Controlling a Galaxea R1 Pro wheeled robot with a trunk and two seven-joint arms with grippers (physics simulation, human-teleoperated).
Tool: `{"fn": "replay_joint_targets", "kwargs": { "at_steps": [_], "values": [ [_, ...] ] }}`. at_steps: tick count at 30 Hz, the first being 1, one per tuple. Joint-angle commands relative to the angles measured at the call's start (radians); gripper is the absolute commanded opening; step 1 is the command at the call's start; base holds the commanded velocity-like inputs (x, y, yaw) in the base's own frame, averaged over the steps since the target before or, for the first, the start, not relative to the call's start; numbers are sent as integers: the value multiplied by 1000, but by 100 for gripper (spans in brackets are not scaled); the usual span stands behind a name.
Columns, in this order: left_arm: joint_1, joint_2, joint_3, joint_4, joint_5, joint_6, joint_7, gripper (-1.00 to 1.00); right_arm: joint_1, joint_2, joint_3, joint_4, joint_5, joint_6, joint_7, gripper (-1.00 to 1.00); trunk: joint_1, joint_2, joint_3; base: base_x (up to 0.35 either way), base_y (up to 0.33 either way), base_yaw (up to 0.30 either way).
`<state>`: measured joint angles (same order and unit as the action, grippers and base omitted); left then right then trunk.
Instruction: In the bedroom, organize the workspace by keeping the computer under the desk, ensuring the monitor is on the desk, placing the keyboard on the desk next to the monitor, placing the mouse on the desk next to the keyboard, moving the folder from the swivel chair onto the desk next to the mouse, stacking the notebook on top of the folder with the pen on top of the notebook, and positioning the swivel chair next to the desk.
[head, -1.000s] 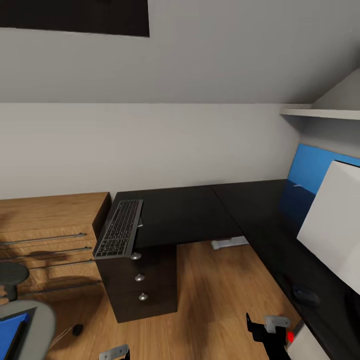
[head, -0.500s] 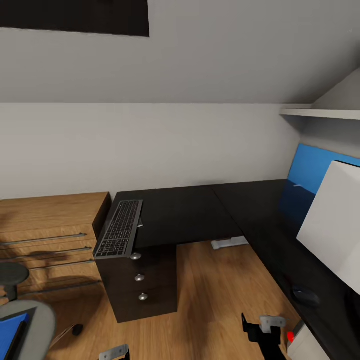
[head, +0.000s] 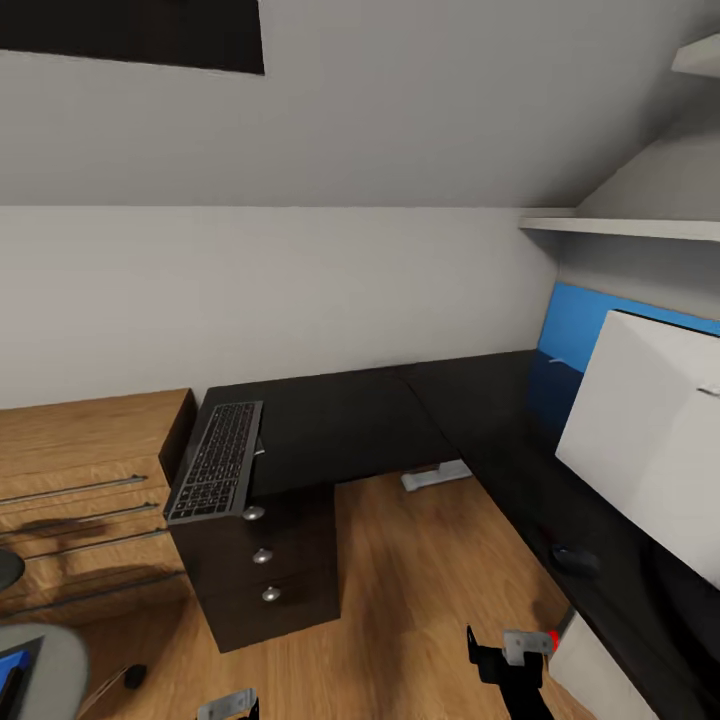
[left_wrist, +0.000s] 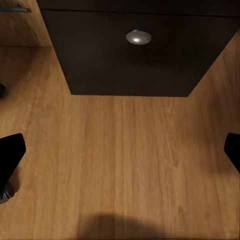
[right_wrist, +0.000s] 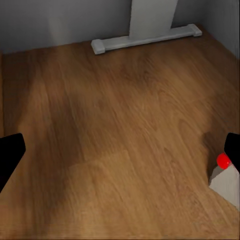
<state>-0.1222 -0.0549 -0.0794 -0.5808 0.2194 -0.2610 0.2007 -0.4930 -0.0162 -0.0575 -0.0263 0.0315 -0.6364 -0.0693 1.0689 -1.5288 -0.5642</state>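
Note:
The black L-shaped desk (head: 350, 420) fills the middle of the head view. The dark keyboard (head: 215, 460) lies at the desk's left end, overhanging the drawers. At the right the monitor (head: 650, 440) stands on the desk with its white back toward me, the small dark mouse (head: 575, 560) in front of it. The computer (head: 592, 675), a white box with a red light, sits under the desk. The swivel chair (head: 45, 665) with the blue folder (head: 10, 675) shows at the bottom left corner. Notebook and pen are out of view. My left gripper (left_wrist: 120, 150) and right gripper (right_wrist: 120, 155) hang open over the floor.
A light wood cabinet (head: 80, 480) with bar handles stands left of the desk's dark drawers (head: 262, 555). The white desk foot (head: 437, 476) rests on the wood floor (head: 420, 580) between the desk's wings. A shelf (head: 620, 228) hangs above the blue panel (head: 570, 320).
The whole picture has shifted left, so the camera has turned to the right: more of the monitor and shelf shows, less of the chair. The things themselves have not moved.

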Motion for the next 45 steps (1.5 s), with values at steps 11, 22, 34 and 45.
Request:
{"fn": "replay_joint_targets", "kwargs": {
  "at_steps": [11, 22, 34, 45],
  "values": [
    [-1, 1, -9, 1, 9, -4, 8, 100, -1, 2, -5, 0, 3, -3, -2, 100, 0, -1, -1, -198, 224, -268],
    [-1, 1, -10, 1, 8, -4, 8, 100, -1, 2, -8, 0, -1, -3, -4, 100, 0, -1, -1, -45, 147, -270],
    [-1, 1, -10, 0, 9, -4, 8, 100, -1, 1, -11, 0, -3, -3, -4, 100, 0, -1, -3, -2, 111, -251],
    [-1, 1, -9, 1, 8, -4, 8, 100, -1, 0, -7, 3, 0, -3, -4, 100, 0, -1, -5, 0, 6, -52]
  ]
}}
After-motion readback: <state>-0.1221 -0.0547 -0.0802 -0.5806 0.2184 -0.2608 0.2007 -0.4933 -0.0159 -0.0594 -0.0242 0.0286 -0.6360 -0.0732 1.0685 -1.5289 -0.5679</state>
